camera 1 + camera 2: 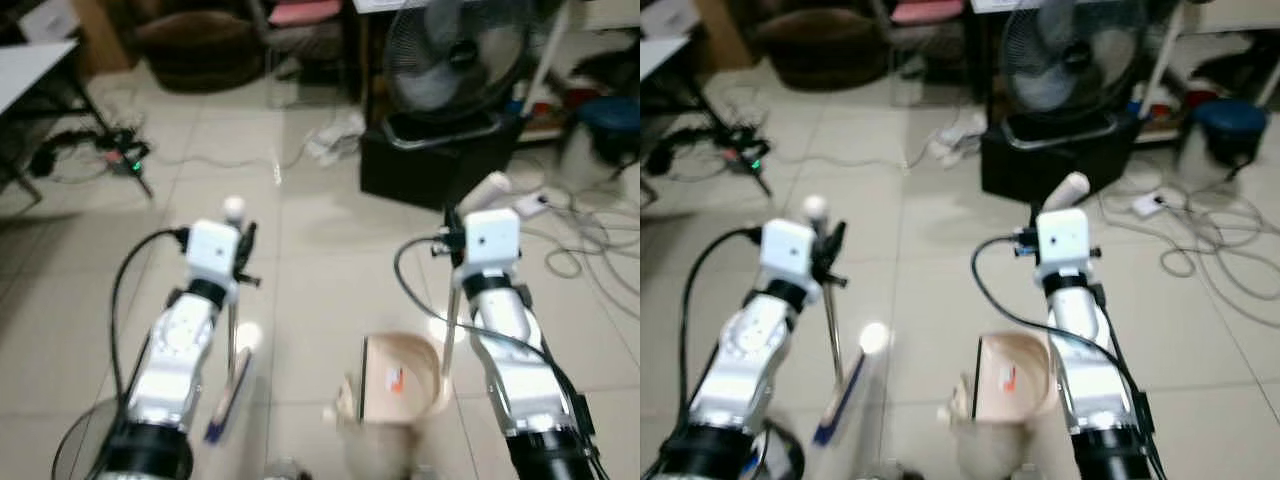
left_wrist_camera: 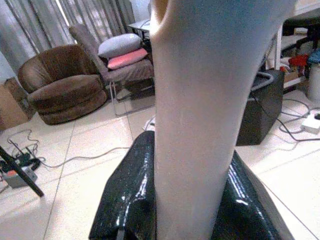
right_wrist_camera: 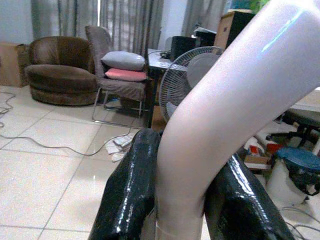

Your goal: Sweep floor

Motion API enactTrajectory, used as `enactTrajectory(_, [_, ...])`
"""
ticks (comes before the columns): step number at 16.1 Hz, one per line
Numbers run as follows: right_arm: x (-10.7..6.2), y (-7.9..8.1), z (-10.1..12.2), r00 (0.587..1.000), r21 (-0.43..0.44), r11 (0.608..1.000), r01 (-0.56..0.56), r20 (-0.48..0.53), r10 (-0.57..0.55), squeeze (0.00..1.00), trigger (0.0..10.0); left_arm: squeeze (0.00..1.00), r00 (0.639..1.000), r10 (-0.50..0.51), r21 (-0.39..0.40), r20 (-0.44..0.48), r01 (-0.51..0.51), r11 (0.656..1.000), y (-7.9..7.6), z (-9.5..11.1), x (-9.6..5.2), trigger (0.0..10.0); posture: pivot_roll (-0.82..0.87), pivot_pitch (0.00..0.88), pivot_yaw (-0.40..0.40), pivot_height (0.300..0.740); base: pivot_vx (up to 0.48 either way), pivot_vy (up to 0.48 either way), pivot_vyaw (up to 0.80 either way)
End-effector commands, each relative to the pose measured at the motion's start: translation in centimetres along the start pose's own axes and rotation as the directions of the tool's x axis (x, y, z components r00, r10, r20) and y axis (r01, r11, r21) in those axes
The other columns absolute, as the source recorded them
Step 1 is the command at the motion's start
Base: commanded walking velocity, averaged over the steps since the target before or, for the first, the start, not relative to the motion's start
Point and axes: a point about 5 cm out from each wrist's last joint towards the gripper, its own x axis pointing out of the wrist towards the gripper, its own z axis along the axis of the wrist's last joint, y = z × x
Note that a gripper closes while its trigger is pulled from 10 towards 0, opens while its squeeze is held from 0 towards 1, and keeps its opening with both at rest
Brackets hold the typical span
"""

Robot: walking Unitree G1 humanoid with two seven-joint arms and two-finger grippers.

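Note:
My left gripper [image 1: 244,248] is shut on the thin broom handle [image 2: 200,100], which ends in a white knob [image 1: 233,208]. The blue and beige broom head [image 1: 227,392] rests on the tiled floor beside my left arm. My right gripper [image 1: 455,228] is shut on the cream dustpan handle [image 3: 225,110], with black fingers [image 3: 131,192] on either side of it. The beige dustpan [image 1: 400,385] stands on the floor between my arms, close to the right one. A small pale scrap [image 1: 328,412] lies by its left edge.
A standing fan [image 1: 450,60] on a black box [image 1: 425,165] is ahead on the right. Cables [image 1: 585,245] trail over the tiles at right, and a power strip [image 1: 120,152] lies at left. White litter [image 1: 335,140] lies ahead. A brown armchair [image 1: 195,45] stands at the back.

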Motion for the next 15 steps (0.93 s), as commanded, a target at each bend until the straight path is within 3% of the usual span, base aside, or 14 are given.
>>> enactTrajectory(1, [0.0,-0.4,0.0,1.0,-0.018,1.0,0.0,0.026,0.001,0.0,10.0,0.0,1.0,0.015,-0.001,0.012,-0.015,1.0,0.2,0.2,0.3,10.0,0.01,0.129,0.089,0.74,0.0,0.0,0.0])
enactTrajectory(5, [0.7,-0.8,-0.9,0.998,-0.085,0.996,-0.004,0.057,0.009,0.0,10.0,0.0,0.992,0.123,-0.06,0.023,-0.121,0.991,0.7,-0.5,0.8,10.0,0.03,0.177,0.084,0.74,0.0,0.0,0.0])
enactTrajectory(9, [1.0,-1.3,-1.6,0.998,-0.107,0.994,-0.004,0.056,0.01,0.0,10.0,0.0,0.991,0.131,-0.065,0.038,-0.128,0.99,0.1,-1.0,0.9,10.0,0.05,0.241,0.06,0.74,0.0,0.0,0.0])
enactTrajectory(13, [1.2,-0.3,-2.5,0.996,-0.115,0.993,-0.015,0.083,0.025,0.0,10.0,0.0,0.987,0.125,-0.048,0.102,-0.121,0.991,-1.1,-0.9,1.2,10.0,0.03,0.299,0.047,0.74,0.0,0.0,0.0])
enactTrajectory(15, [1.2,1.2,-2.9,0.993,-0.126,0.99,-0.058,0.095,0.07,0.0,10.0,0.0,0.985,0.136,-0.037,0.108,-0.133,0.99,-1.5,-1.1,1.5,10.0,0.04,0.313,0.039,0.74,0.0,0.0,0.0])
